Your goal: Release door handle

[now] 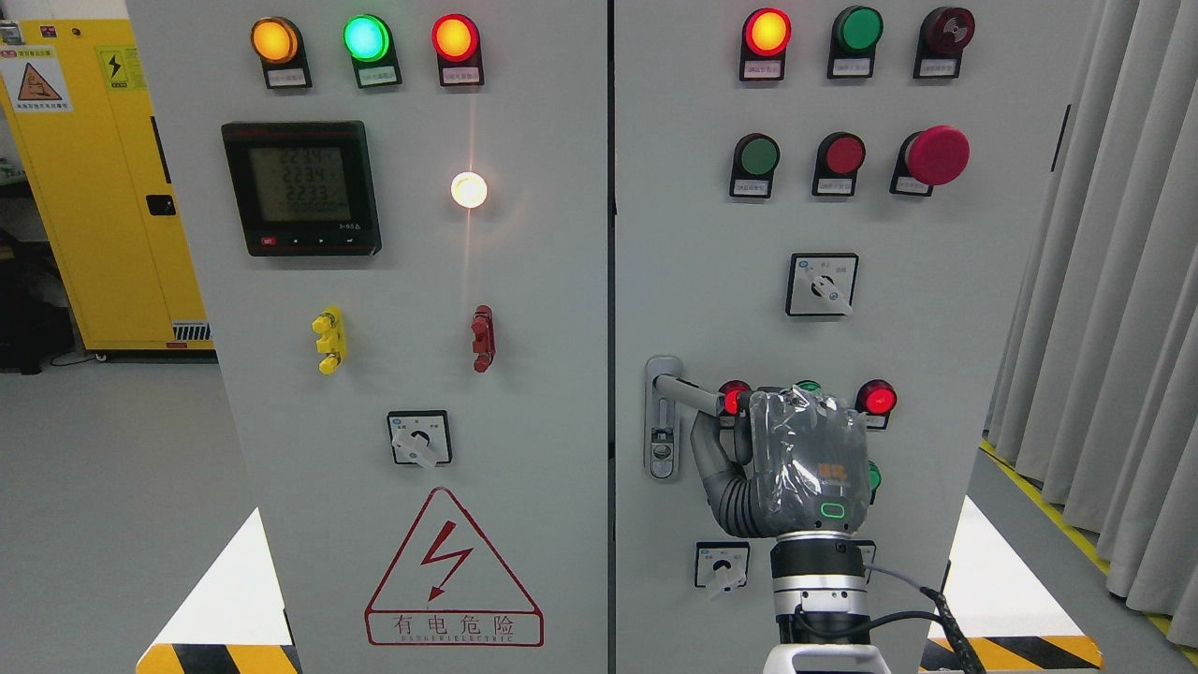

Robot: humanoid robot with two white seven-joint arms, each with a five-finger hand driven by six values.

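Lower centre of the frame, the door handle (688, 391) juts rightward from its lock plate (663, 418) on the right cabinet door. The right hand (796, 463) (seen from behind) seems wrapped around its tip. Release is pending: fingers must uncurl, then withdraw.

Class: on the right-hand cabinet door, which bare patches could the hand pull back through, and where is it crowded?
Bare panel lies between the rotary switch and the right hand, and below the door handle, left of the selector switch there. It is crowded around the hand itself: lit red lamps and a lower selector switch.
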